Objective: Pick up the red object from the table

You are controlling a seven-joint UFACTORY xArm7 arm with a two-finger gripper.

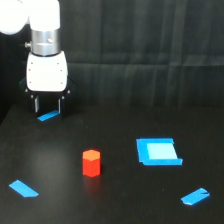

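Observation:
The red object (91, 163) is a small red-orange block standing upright on the black table (120, 200), a little left of centre. My gripper (48, 106) hangs at the exterior view's upper left, well behind and to the left of the block. Its two dark fingers point down, spaced apart, with nothing between them. They hover just above a short blue tape strip (48, 117).
A blue square patch (158, 151) lies to the right of the block. Blue tape strips lie at the front left (23, 188) and front right (195, 196). A dark curtain forms the backdrop behind the arm.

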